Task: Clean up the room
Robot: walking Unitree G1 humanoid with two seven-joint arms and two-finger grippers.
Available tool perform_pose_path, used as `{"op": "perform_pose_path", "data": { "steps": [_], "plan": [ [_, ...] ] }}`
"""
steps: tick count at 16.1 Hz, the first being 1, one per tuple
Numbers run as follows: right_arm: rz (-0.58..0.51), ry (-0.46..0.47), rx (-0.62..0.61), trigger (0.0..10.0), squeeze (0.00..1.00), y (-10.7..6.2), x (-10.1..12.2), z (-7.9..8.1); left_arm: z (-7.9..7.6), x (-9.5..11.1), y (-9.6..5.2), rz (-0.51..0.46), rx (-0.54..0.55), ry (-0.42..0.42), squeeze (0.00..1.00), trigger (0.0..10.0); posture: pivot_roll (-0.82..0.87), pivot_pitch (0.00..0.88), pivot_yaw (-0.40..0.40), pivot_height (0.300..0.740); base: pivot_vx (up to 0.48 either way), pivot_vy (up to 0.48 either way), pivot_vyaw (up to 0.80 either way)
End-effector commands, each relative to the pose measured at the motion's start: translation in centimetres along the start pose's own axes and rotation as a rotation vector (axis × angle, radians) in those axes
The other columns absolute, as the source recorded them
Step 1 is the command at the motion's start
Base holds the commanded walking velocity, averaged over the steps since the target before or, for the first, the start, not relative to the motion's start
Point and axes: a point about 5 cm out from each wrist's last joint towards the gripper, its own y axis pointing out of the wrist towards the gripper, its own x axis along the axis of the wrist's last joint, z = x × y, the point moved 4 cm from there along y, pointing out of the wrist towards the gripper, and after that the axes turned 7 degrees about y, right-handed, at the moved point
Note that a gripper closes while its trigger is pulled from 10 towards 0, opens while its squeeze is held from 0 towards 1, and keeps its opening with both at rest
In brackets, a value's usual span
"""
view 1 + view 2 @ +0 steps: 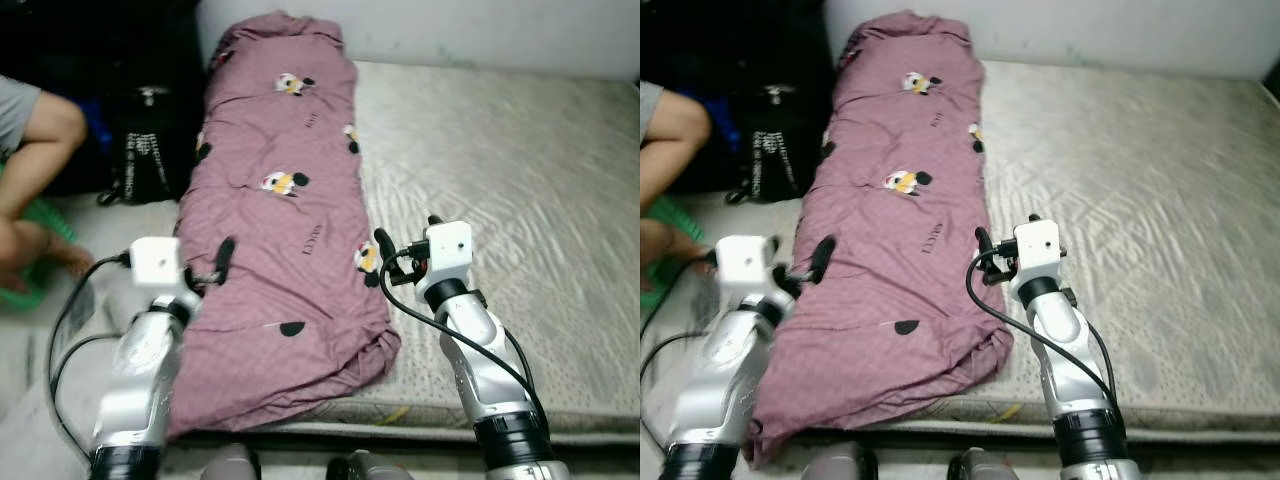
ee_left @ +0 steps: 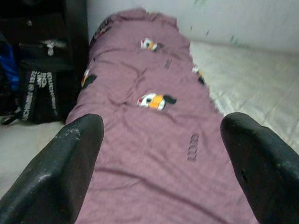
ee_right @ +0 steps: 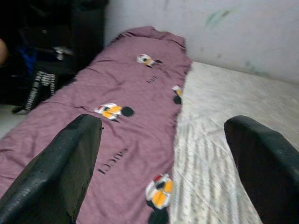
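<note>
The mauve cartoon-print quilt (image 1: 285, 210) lies folded lengthwise toward twelve o'clock. Both the left gripper (image 1: 210, 268) and right gripper (image 1: 400, 245) are spread; they hover at its near end, I'd judge.

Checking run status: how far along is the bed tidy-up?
Done: purple blanket looks folded into a long strip along the mattress left side. In hand: nothing; left gripper and right gripper hover open at its near end. Left: folding it smaller, black bag beside bed.

Soft even indoor light, no glare. Dark corner beyond black bag (image 1: 140, 150) swallows detail. Wrist views slightly blurred; near fingers (image 2: 56, 172) out of focus.
</note>
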Motion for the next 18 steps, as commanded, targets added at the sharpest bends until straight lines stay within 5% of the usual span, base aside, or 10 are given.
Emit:
{"op": "perform_pose_path", "data": {
  "steps": [1, 4, 9, 18],
  "plan": [
    [0.005, -0.001, -0.017, 10.0, 0.00, 0.0, 0.0, -0.5, 0.1, -0.4, -0.4, 0.027, -0.009, 0.013, 0.00, 10.0, 0.05, 0.108, -0.035, 0.740, 0.000, 0.000, -0.80],
    [-0.003, -0.004, -0.014, 10.0, 0.00, 0.2, 0.4, -0.4, 0.5, -0.1, -0.5, 0.019, -0.014, 0.059, 0.00, 10.0, 0.05, 0.130, -0.043, 0.740, 0.000, 0.000, -0.47],
    [0.013, 0.001, -0.003, 10.0, 0.00, -0.2, -0.1, -0.3, 1.8, -0.6, -1.2, 0.030, 0.049, -0.002, 0.00, 10.0, 0.06, 0.137, -0.045, 0.740, 0.000, 0.000, 0.00],
    [0.019, 0.002, 0.009, 10.0, 0.00, -0.2, -0.2, -0.1, 1.2, -0.4, -0.9, 0.023, 0.035, 0.001, 0.00, 10.0, 0.05, 0.132, -0.048, 0.624, 0.000, 0.000, 0.00]
  ]
}}
